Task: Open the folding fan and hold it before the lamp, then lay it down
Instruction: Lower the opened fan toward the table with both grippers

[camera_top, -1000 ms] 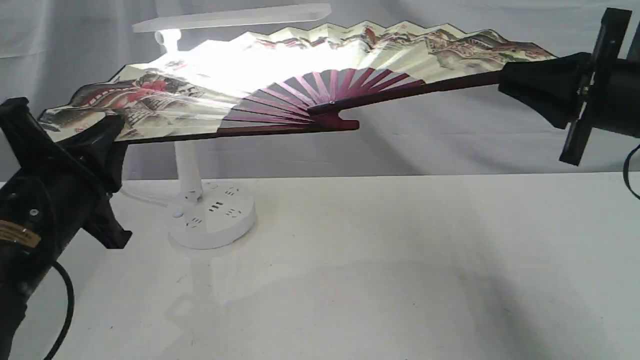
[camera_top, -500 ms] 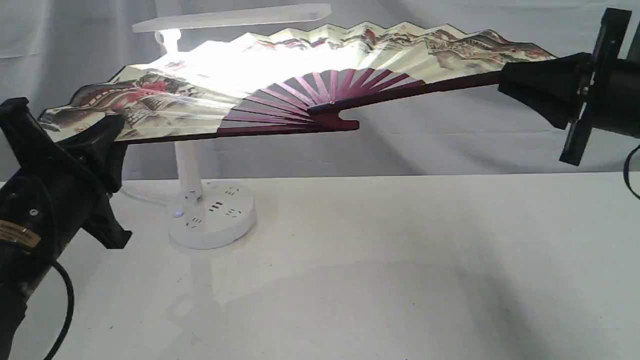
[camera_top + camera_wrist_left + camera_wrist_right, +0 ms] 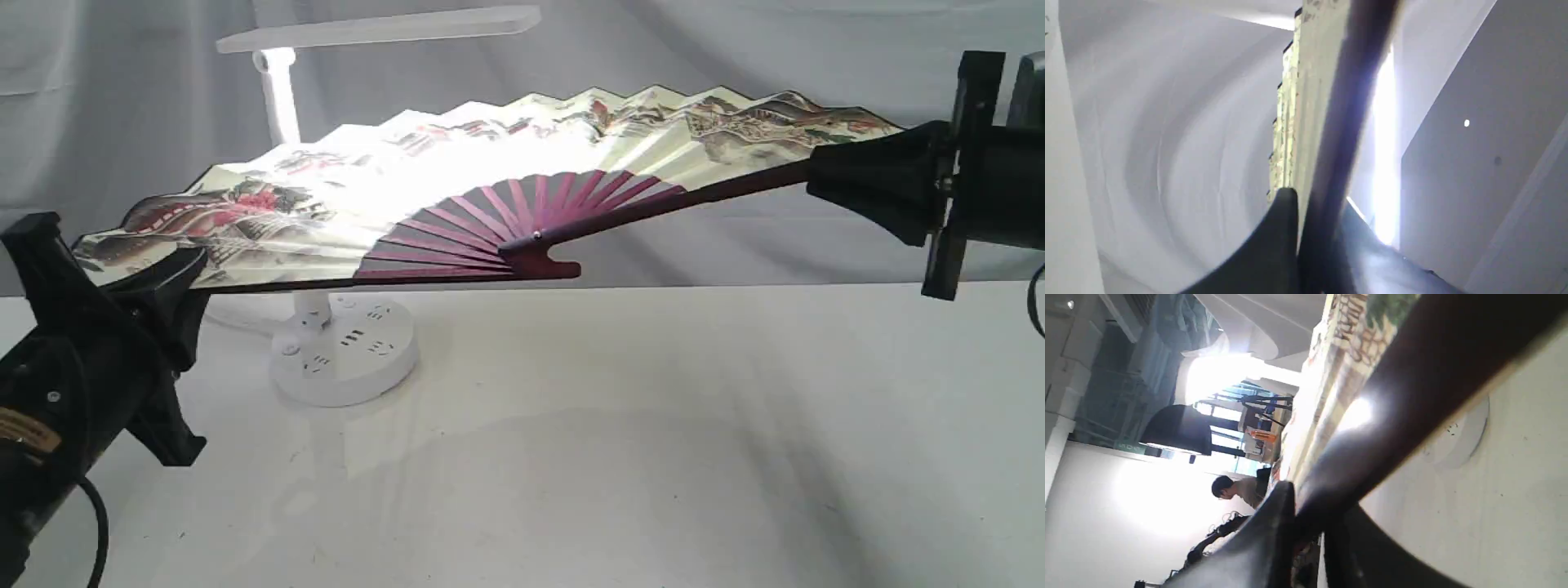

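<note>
The folding fan (image 3: 490, 175) is spread wide open in the air, its painted cream leaf tilted under the lit lamp (image 3: 282, 98). Its maroon ribs meet at the pivot (image 3: 535, 245). My left gripper (image 3: 184, 273) is shut on the fan's left outer rib, seen edge-on as the fan (image 3: 1327, 122) in the left wrist view between the left gripper (image 3: 1312, 212) fingers. My right gripper (image 3: 816, 175) is shut on the right outer rib, and the right wrist view shows that dark rib of the fan (image 3: 1412, 388) clamped in the right gripper (image 3: 1310, 506). The fan hides the middle of the lamp's stem.
The lamp's round base (image 3: 343, 351) with socket slots stands on the white table (image 3: 612, 433) at the back left, with its cable trailing left. A grey cloth backdrop (image 3: 775, 49) hangs behind.
Both grippers have come down with the open fan. The fan now sits lower, further below the lamp head, and nearer the table.
</note>
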You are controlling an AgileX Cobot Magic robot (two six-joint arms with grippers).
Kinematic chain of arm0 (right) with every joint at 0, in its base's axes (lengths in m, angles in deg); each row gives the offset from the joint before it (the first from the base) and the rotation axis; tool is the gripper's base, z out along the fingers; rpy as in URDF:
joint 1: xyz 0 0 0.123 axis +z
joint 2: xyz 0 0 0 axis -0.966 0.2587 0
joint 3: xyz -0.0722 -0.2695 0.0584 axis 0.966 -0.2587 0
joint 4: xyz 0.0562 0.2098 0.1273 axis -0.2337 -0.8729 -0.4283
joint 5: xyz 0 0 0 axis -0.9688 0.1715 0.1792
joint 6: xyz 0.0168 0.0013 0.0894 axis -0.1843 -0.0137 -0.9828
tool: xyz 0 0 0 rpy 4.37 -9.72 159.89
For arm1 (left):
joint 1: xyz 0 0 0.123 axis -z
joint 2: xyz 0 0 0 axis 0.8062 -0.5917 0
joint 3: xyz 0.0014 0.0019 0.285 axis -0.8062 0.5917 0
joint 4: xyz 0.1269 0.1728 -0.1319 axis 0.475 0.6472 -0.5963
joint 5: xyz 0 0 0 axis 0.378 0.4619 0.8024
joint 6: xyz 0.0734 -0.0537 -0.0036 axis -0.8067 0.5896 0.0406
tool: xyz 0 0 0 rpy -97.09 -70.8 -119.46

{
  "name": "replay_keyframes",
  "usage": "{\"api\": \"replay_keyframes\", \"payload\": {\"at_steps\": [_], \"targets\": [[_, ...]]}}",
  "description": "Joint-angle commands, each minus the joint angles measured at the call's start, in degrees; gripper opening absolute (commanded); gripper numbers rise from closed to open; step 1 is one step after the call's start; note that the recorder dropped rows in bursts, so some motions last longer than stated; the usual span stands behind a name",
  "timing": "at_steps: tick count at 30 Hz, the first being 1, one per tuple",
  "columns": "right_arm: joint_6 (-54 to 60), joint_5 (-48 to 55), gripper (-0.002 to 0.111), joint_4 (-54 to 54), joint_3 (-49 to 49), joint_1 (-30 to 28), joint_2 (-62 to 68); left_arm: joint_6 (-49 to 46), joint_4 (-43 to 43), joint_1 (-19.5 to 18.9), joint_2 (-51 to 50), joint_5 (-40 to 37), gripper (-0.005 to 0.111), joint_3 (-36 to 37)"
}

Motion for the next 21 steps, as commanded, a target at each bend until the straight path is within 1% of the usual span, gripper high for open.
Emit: {"api": "replay_keyframes", "payload": {"at_steps": [1, 4, 9, 11, 14, 16, 21], "targets": [[0.96, -2.76, 0.000, 6.56, -0.04, -1.25, 0.39, 3.39, -2.69, -0.92, 1.04, 0.64, 0.000, 0.14], [0.36, -2.76, 0.000, 6.82, -1.99, -2.25, 0.39, 3.53, 0.13, -0.92, 1.04, -1.94, 0.000, 0.14], [2.01, -3.31, 0.000, 5.75, -8.26, -5.46, 0.39, 3.61, 1.84, -0.92, 1.04, -2.14, 0.000, 0.92], [2.71, -3.31, 0.000, 5.75, -10.43, -6.93, 0.39, 3.49, 2.15, -0.79, 1.04, -3.34, 0.000, 1.05], [3.88, -3.11, 0.000, 5.75, -13.61, -9.22, 0.39, 3.30, 2.15, 0.68, 0.91, -4.42, 0.000, 1.05], [4.49, -3.11, 0.000, 5.75, -15.60, -10.12, 0.39, 3.19, 0.85, 2.58, 0.56, -4.42, 0.000, 1.05], [6.77, -3.45, 0.000, 6.08, -19.73, -12.80, 0.39, 1.76, -0.02, 5.49, -1.86, -4.42, 0.000, 1.05]]}}
